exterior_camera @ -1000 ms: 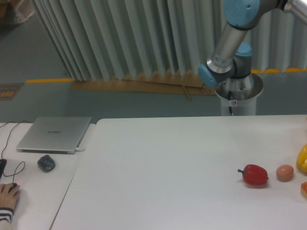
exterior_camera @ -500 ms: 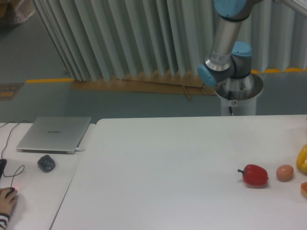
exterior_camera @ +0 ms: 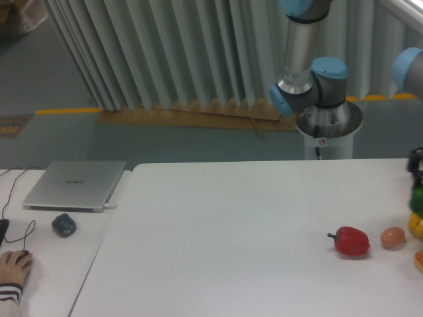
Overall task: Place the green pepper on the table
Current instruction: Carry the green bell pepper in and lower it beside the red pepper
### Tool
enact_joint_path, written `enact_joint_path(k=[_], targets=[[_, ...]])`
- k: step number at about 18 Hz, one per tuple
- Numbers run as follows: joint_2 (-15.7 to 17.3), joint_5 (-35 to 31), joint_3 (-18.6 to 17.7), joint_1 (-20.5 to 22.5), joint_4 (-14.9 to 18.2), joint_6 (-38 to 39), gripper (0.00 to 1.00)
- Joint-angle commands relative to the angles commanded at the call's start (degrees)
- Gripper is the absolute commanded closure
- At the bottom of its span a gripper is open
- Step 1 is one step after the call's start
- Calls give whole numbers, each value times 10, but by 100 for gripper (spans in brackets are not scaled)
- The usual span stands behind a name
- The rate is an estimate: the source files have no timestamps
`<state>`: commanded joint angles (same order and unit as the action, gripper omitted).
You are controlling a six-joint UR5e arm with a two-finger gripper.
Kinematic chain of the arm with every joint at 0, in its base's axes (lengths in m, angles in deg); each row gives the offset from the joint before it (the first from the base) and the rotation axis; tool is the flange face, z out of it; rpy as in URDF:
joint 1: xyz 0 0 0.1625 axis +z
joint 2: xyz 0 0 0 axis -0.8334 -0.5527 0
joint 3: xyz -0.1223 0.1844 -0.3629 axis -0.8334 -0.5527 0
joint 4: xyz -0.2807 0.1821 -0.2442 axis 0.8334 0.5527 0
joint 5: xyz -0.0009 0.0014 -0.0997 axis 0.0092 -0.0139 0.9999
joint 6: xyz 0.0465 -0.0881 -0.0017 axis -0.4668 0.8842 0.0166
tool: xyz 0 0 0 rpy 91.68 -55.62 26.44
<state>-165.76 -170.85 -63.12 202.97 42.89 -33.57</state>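
Observation:
At the right edge of the camera view, a dark-green pepper (exterior_camera: 417, 199) shows only in part, cut off by the frame. It hangs just under my dark gripper (exterior_camera: 416, 177), which is also mostly out of frame and looks shut on it. The pepper sits right above a yellow object (exterior_camera: 416, 226) at the far right of the white table (exterior_camera: 231, 231). My arm's blue-capped elbow (exterior_camera: 410, 66) shows at the upper right.
A red bell pepper (exterior_camera: 351, 241) and a small orange-tan ball (exterior_camera: 392, 238) lie on the table left of the gripper. An orange-red item (exterior_camera: 420, 261) peeks in at the right edge. On the side desk are a laptop (exterior_camera: 76, 185), a mouse (exterior_camera: 64, 225) and a person's hand (exterior_camera: 13, 267).
The arm has swung round. The gripper and the green pepper have come into view at the right edge, where neither showed before. The hand on the desk shifted slightly.

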Motion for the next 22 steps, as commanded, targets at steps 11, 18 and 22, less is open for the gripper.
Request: enact_joint_path(k=[11, 18, 22], targets=[[-25, -12, 10, -56, -69, 21, 58], [-61, -13, 28, -65, -162, 15, 60], [-78, -15, 38, -66, -181, 18, 60]])
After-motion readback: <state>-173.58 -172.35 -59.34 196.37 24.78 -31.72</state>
